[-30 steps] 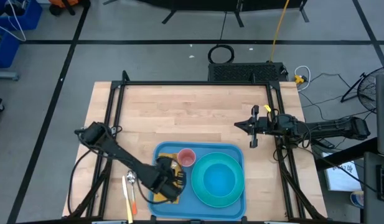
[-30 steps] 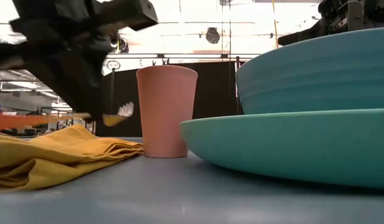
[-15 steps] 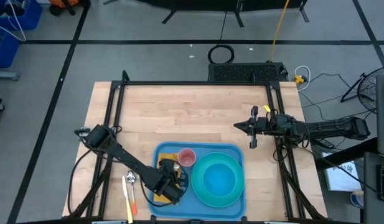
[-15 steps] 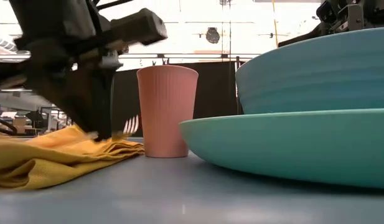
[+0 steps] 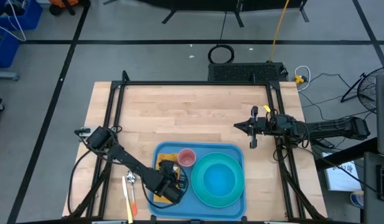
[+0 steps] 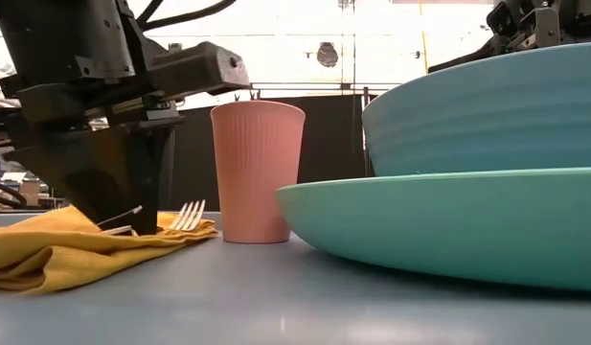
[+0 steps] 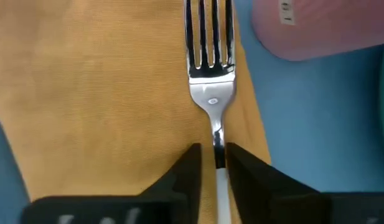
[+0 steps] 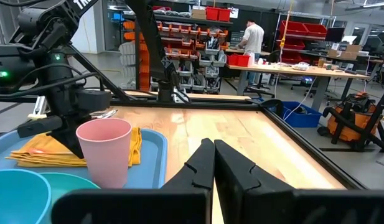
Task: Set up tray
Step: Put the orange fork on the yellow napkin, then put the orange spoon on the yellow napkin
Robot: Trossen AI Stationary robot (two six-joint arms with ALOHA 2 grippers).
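A steel fork (image 7: pixel 210 93) lies on the yellow napkin (image 7: pixel 104 93) at the left end of the blue tray (image 5: pixel 238 151), its tines (image 6: pixel 188 217) pointing at the pink cup (image 5: pixel 187 157). My left gripper (image 7: pixel 215 165) points steeply down over the napkin, its fingers slightly apart on either side of the fork's neck. A teal plate (image 5: pixel 207 196) with a blue bowl (image 5: pixel 220 178) fills the tray's right part. My right gripper (image 5: pixel 252 127) waits shut and level above the table's right side. My left gripper's fingers (image 7: pixel 190 168) come from above and stand across the fork's neck (image 7: pixel 218 146), just behind the head. The fork rests flat on the napkin. Whether the fingers touch the neck I cannot tell.
An orange-handled spoon and a yellow-handled knife lie on the wooden table just left of the tray. The cup stands close to the napkin's far right corner, and the plate's rim (image 6: pixel 391 206) lies beside it. Bare wood stretches behind the tray.
My left gripper has sunk toward the napkin with the fork. The fork, held above the napkin a second ago, now lies on it with its tines resting on the cloth.
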